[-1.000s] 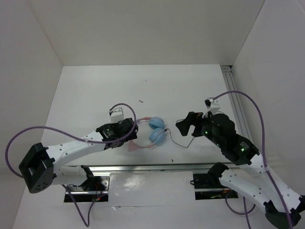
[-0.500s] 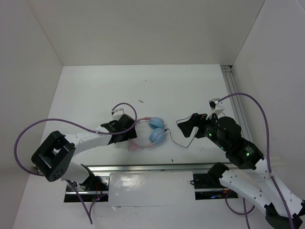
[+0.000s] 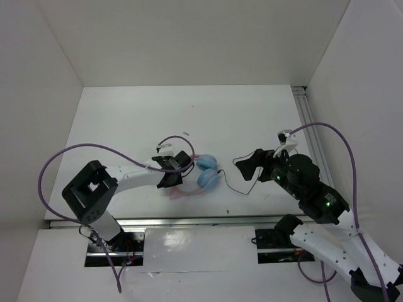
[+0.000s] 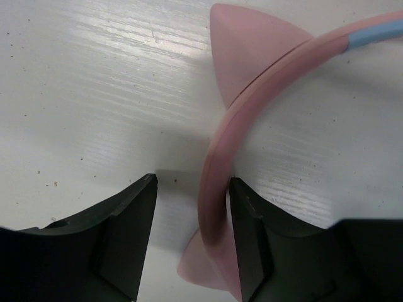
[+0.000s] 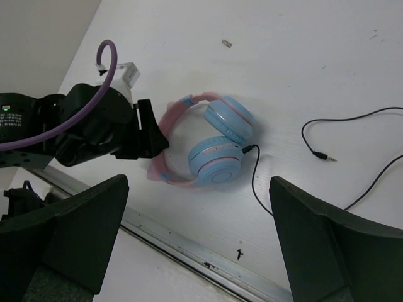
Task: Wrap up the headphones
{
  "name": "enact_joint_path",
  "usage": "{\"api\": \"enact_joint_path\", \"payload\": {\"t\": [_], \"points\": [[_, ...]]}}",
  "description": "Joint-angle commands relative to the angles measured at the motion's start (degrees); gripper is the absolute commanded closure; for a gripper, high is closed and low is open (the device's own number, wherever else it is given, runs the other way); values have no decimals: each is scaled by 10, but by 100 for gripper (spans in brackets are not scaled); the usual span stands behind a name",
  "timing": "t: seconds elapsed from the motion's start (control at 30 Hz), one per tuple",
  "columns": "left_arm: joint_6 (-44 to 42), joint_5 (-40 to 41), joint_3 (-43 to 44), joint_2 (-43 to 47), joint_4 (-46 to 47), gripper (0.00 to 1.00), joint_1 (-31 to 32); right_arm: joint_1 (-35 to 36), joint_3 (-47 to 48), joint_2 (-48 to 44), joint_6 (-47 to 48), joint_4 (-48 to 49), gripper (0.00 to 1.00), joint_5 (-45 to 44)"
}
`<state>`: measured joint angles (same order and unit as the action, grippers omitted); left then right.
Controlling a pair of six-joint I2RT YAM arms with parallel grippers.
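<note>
- Headphones lay flat on the white matte surface: two round light-blue cups, thin pink band with cat-ear points.
- Your left fingers stood apart, straddling the smooth band, unclamped.
- Your right fingers were spread wide near the thin black cord.

l arm stretched low twd centre, l gripper jaws apart; r arm bent, held high, r gripper wide open.
</note>
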<state>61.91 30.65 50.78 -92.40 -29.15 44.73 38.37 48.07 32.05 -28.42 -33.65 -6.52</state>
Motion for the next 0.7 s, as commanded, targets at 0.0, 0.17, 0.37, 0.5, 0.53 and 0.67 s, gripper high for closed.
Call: {"api": "enact_joint_path", "payload": {"t": [0.0, 0.17, 0.37, 0.5, 0.53, 0.67], "points": [[30, 14, -15, -5, -43, 39, 0, 2, 22, -5, 6, 24, 0, -12], [30, -7, -75, 13, 0, 52, -22, 2, 35, -10, 11, 18, 0, -12], [18, -19, -97, 24, 41, 73, -34, 2, 26, -10, 16, 34, 0, 11], [4, -24, -83, 17, 41, 100, -52, 2, 3, -16, 33, 66, 0, 50], [-1, -24, -83, 8, 35, 100, -52, 2, -5, -22, 41, 73, 0, 62], [-8, -15, -47, 12, -6, 100, -65, 2, -41, -34, 65, 125, 0, 134]]}}
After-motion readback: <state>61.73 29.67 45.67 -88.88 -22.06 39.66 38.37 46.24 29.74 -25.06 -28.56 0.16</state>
